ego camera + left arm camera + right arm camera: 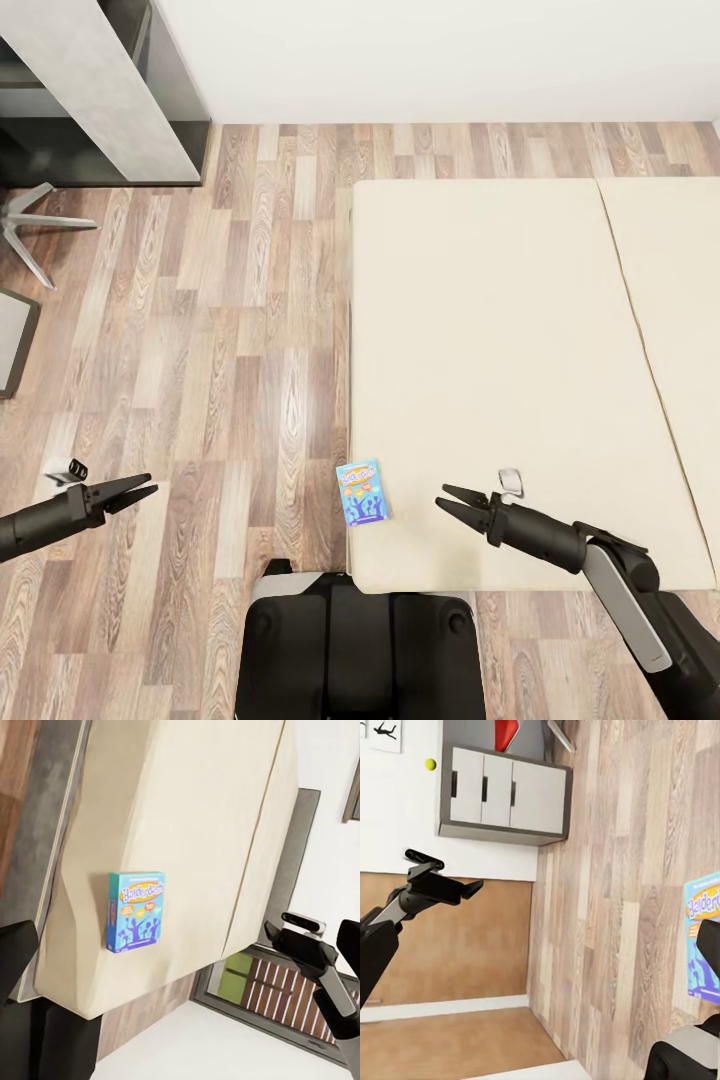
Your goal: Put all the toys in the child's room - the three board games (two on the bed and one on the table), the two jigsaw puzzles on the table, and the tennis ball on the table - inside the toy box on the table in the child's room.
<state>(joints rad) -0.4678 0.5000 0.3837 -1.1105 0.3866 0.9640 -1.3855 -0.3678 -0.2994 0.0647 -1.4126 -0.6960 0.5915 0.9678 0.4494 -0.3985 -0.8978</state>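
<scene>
The blue board game (361,492) lies flat at the bed's (500,330) near left corner. My right gripper (462,505) hovers beside it, jaws spread and empty; the left gripper (128,492) hangs parted over the floor. I'd judge the best grasp is by the box's overhanging edge, since it lies flat.

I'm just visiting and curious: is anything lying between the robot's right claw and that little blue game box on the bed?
Nothing visible. The blue game box lies flat at the near corner of the bed, and the right gripper hovers beside it, jaws open and pointing toward it, with bare mattress between them.
</scene>
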